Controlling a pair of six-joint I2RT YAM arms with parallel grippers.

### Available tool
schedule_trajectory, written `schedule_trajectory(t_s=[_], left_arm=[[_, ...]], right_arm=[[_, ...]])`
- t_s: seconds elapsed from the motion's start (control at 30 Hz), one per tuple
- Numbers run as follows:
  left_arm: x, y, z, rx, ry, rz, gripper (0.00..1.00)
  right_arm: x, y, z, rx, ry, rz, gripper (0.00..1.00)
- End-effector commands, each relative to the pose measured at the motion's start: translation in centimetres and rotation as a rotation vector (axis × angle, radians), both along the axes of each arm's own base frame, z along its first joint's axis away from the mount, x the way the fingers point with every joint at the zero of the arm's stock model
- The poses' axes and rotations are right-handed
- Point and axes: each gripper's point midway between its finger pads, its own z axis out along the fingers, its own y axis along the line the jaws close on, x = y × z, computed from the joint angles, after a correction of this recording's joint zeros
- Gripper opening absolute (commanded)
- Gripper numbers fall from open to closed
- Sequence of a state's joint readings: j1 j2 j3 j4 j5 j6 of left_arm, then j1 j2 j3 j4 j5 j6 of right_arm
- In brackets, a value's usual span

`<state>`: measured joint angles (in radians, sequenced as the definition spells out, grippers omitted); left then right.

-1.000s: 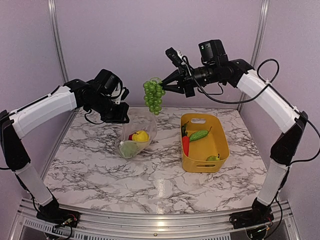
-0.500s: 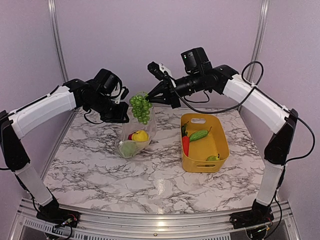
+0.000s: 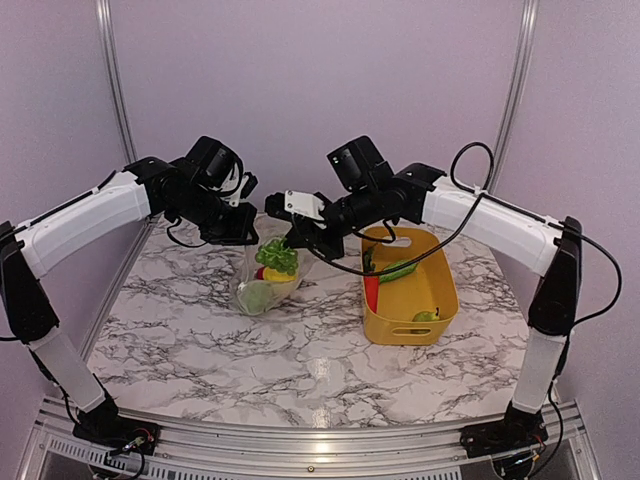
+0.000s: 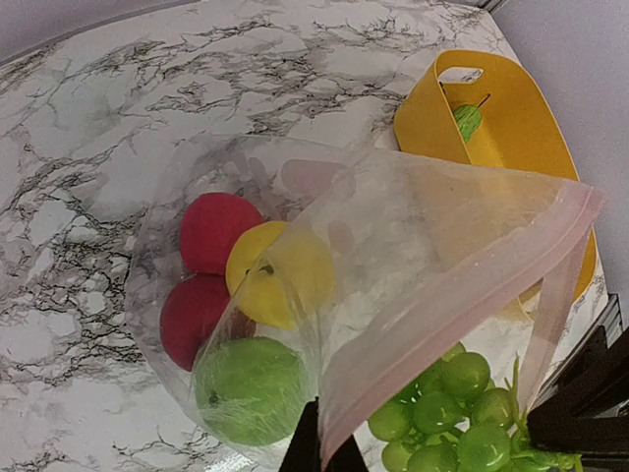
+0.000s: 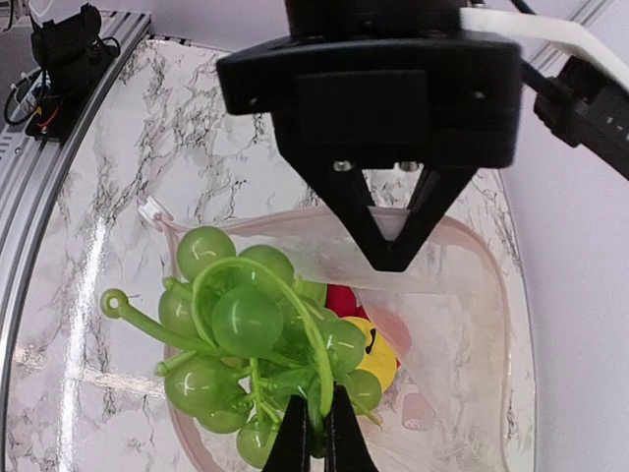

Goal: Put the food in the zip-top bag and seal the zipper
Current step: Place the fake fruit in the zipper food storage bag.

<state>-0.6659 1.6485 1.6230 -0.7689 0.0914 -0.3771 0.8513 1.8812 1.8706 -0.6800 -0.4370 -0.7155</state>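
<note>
I'm holding the bag rim pinched in left gripper, dangling grapes clamped in right gripper at its mouth.

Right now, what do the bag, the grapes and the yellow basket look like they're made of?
Bag: thin soft clear plastic, glossy; it creases and shows its contents. Grapes: likely moulded plastic or rubber, smooth and shiny, with one-piece green stems. Basket: rigid-looking yellow plastic, smooth, moulded handle slot.

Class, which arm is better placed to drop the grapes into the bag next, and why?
Right. The right hand grips the grapes at the bag mouth; the left hand holds that mouth open.
</note>
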Motion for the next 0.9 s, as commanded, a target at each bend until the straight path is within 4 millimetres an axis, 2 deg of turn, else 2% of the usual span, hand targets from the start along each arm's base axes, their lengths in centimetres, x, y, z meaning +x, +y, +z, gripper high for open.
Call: schedule_trajectory(t_s=[0.0, 0.13, 0.17, 0.27, 0.33, 0.4, 0.5, 0.57, 0.7, 0.87], left_arm=[[-0.2, 0.0, 1.6, -0.029, -0.033, -0.014, 0.0], [-0.1, 0.0, 1.6, -0.027, -0.033, -0.016, 0.0], [-0.1, 0.0, 1.5, -0.026, -0.032, -0.015, 0.0], [-0.2, 0.1, 1.4, -0.024, -0.03, -0.016, 0.0], [-0.2, 0.1, 1.3, -0.02, -0.03, -0.017, 0.0], [-0.1, 0.1, 1.1, -0.017, -0.027, -0.016, 0.0], [0.0, 0.0, 1.0, -0.015, -0.025, -0.017, 0.0], [0.0, -0.1, 1.0, -0.016, -0.024, -0.016, 0.0], [0.1, -0.2, 1.0, -0.017, -0.025, -0.018, 0.0], [0.1, -0.2, 0.9, -0.016, -0.023, -0.019, 0.0]], right_arm=[[0.7, 0.7, 0.0, -0.077, -0.208, -0.059, 0.0], [1.7, 0.8, -1.4, -0.142, -0.277, -0.127, 0.0], [1.8, 0.9, -1.4, -0.149, -0.285, -0.139, 0.03], [1.5, 0.9, -0.6, -0.135, -0.273, -0.142, 0.35], [0.5, 0.9, 0.3, -0.118, -0.24, -0.11, 0.47], [-0.8, 0.8, 1.1, -0.1, -0.201, -0.066, 0.54], [-3.0, 0.5, 1.5, -0.094, -0.143, 0.015, 0.55], [-4.0, 0.1, 1.1, -0.112, -0.121, 0.058, 0.52], [-6.5, -1.2, -1.5, -0.189, -0.085, 0.184, 0.51], [-8.3, -1.6, -4.6, -0.292, -0.11, 0.229, 0.57]])
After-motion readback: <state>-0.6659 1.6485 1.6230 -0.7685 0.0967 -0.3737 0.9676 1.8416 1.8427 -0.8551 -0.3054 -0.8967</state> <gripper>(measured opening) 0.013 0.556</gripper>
